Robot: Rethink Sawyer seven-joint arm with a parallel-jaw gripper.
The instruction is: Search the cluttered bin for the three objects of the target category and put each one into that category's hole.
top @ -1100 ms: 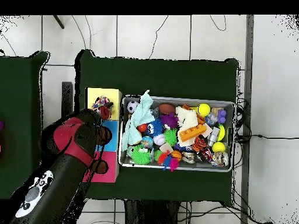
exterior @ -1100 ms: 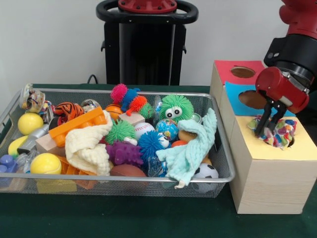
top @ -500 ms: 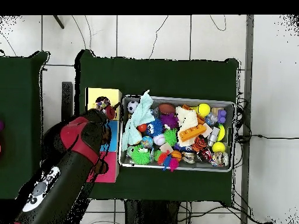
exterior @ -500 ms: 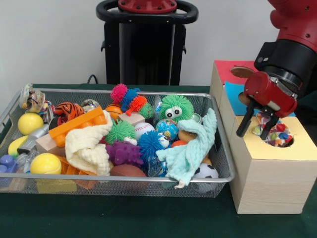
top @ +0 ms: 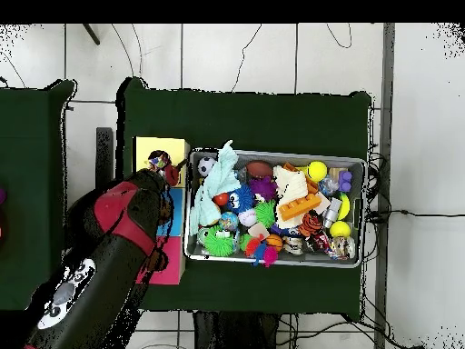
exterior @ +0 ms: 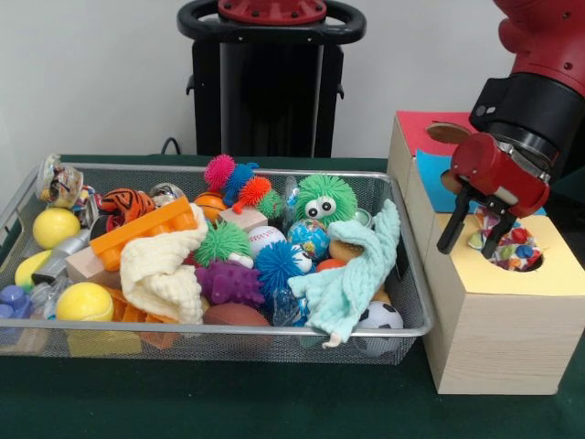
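**Tool open above the yellow hole, patterned bundle lying in it**

Nearest in the front view, a green-covered table (exterior: 274, 402) carries a wire mesh bin (exterior: 228, 327) and, to its right, a wooden sorting box (exterior: 498, 338). The bin's front holds one yellow ball (exterior: 84, 302), one cream knitted cloth (exterior: 164, 274), one purple knobbly toy (exterior: 228, 282) and one mint cloth (exterior: 352, 270) draped over the front rim beside one small soccer ball (exterior: 379, 317). Further back lie two spiky balls, one blue (exterior: 276, 265) and one green (exterior: 219, 241), then one orange block (exterior: 146, 229), a second yellow ball (exterior: 55, 227), one fuzzy green toy with eyes (exterior: 324, 198) and one tiger-striped ball (exterior: 126, 205).

The box top shows three coloured panels, each with one hole: yellow (exterior: 512, 274) nearest, blue (exterior: 439, 187) behind it, red (exterior: 439, 128) farthest. In the yellow hole sits a multicoloured patterned bundle (exterior: 514, 249), partly sunk below the rim.

The red and black arm (exterior: 539, 73) comes down from the upper right, wrist tilted toward the bin. The tool (exterior: 473, 240) hangs just over the yellow hole's left edge, its two dark fingers (exterior: 451, 230) spread apart and pointing down, gripping nothing; the bundle lies just beside and under them.

From overhead, the arm (top: 100, 264) crosses the box diagonally, covering much of the blue and red panels, and the tool (top: 163, 168) reaches the yellow panel.
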